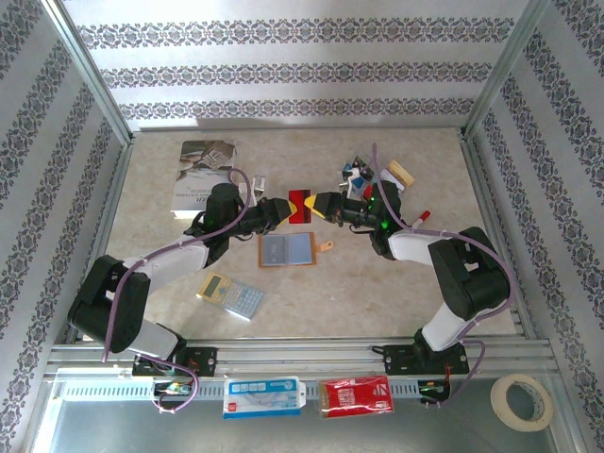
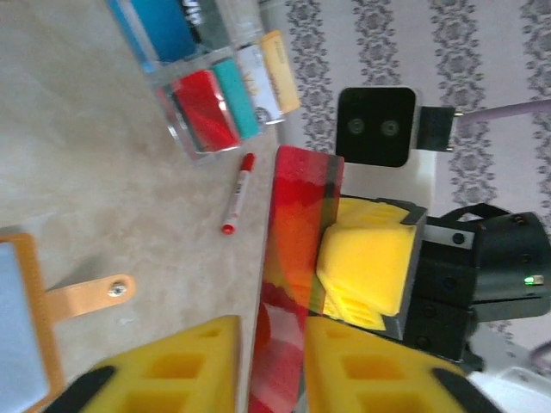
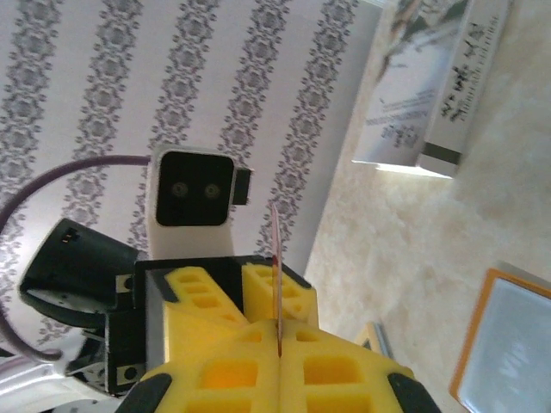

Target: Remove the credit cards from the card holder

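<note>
A red credit card (image 1: 300, 204) hangs above the table between both grippers. My right gripper (image 1: 319, 205) is shut on its right end. Seen edge-on in the right wrist view, the card (image 3: 276, 275) is pinched between that gripper's yellow fingers (image 3: 280, 344). My left gripper (image 1: 283, 209) reaches in from the left. In the left wrist view its jaws (image 2: 274, 325) stand apart around the card (image 2: 297, 232), with a gap on one side. The orange-tan card holder (image 1: 286, 249) lies open on the table below, blue-grey panels up, its tab (image 2: 90, 294) pointing right.
A grey-and-yellow calculator (image 1: 230, 295) lies near the front left and a book (image 1: 201, 175) at the back left. A clear box (image 2: 207, 103) with red, teal and blue flat items sits at the back right, beside a red pen (image 2: 238, 194). A tape roll (image 1: 522, 400) lies beyond the front rail.
</note>
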You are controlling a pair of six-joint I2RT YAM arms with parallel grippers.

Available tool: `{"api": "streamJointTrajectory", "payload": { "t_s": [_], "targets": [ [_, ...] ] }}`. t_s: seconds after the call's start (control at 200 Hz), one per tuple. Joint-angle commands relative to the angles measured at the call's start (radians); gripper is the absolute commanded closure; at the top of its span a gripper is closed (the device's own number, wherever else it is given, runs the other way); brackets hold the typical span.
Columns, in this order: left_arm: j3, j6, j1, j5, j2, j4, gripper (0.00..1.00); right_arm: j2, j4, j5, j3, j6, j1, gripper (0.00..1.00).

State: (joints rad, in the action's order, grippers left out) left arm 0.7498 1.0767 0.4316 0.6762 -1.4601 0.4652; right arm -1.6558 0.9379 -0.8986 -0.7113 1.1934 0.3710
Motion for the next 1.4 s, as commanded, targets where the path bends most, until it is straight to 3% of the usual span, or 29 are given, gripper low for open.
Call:
{"api": "streamJointTrajectory", "payload": {
  "t_s": [0.0,0.14,0.22,0.35,0.555,0.809,0.939,1.019,1.169,1.394],
  "targets": [
    [-0.008,-0.081,-0.042,-0.100,0.031,-0.202,0.67,0.039,-0.202,0.027,-0.030,-0.167,0.001,1.00],
    [-0.024,-0.162,-0.092,-0.174,0.054,-0.352,0.55,0.095,-0.533,0.118,-0.085,-0.371,-0.016,1.00],
    [-0.020,-0.207,-0.117,-0.213,0.075,-0.438,0.46,0.132,-0.769,0.217,-0.146,-0.522,-0.023,1.00],
    [-0.008,-0.279,-0.155,-0.305,0.121,-0.573,0.40,0.168,-1.051,0.419,-0.244,-0.731,-0.038,1.00],
    [0.009,-0.368,-0.219,-0.382,0.184,-0.713,0.31,0.163,-1.315,0.655,-0.401,-0.962,-0.091,1.00],
    [0.060,-0.419,-0.276,-0.416,0.203,-0.772,0.14,0.091,-1.458,0.894,-0.564,-1.244,-0.131,1.00],
    [0.056,-0.419,-0.284,-0.408,0.208,-0.750,0.06,0.030,-1.515,0.928,-0.630,-1.361,-0.143,1.00],
    [0.053,-0.424,-0.287,-0.390,0.204,-0.737,0.00,-0.008,-1.534,0.870,-0.663,-1.413,-0.166,1.00],
    [0.057,-0.431,-0.292,-0.362,0.197,-0.747,0.00,-0.098,-1.625,0.755,-0.756,-1.482,-0.204,1.00],
    [0.046,-0.413,-0.294,-0.327,0.203,-0.735,0.00,-0.215,-1.674,0.839,-0.830,-1.543,-0.215,1.00]
  ]
}}
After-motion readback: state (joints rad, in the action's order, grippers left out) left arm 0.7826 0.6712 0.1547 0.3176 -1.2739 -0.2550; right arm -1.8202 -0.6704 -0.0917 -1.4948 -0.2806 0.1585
